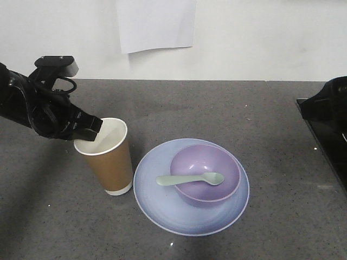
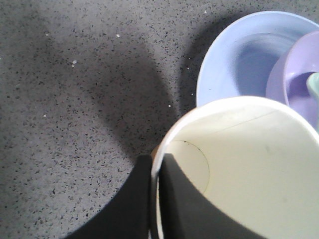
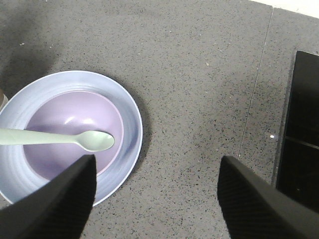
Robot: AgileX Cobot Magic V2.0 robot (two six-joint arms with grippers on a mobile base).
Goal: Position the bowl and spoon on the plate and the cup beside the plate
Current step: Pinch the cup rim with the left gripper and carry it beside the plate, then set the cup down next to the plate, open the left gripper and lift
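Note:
The brown paper cup [image 1: 108, 162] stands upright on the grey counter, just left of the pale blue plate [image 1: 162, 211]. My left gripper [image 1: 89, 130] is shut on the cup's far-left rim, one finger inside and one outside. In the left wrist view the fingers [image 2: 172, 199] pinch the white rim of the cup [image 2: 249, 164]. The lavender bowl [image 1: 209, 160] sits on the plate, with the mint spoon [image 1: 190, 179] lying across it. My right gripper [image 3: 157, 164] hangs open over bare counter, right of the plate [image 3: 129, 114], bowl [image 3: 70, 114] and spoon [image 3: 75, 139].
A black unit [image 1: 325, 135] takes up the counter's right edge and shows as a dark panel [image 3: 304, 129] in the right wrist view. A white sheet [image 1: 156, 24] hangs on the back wall. The plate [image 2: 234, 64] lies close beside the cup.

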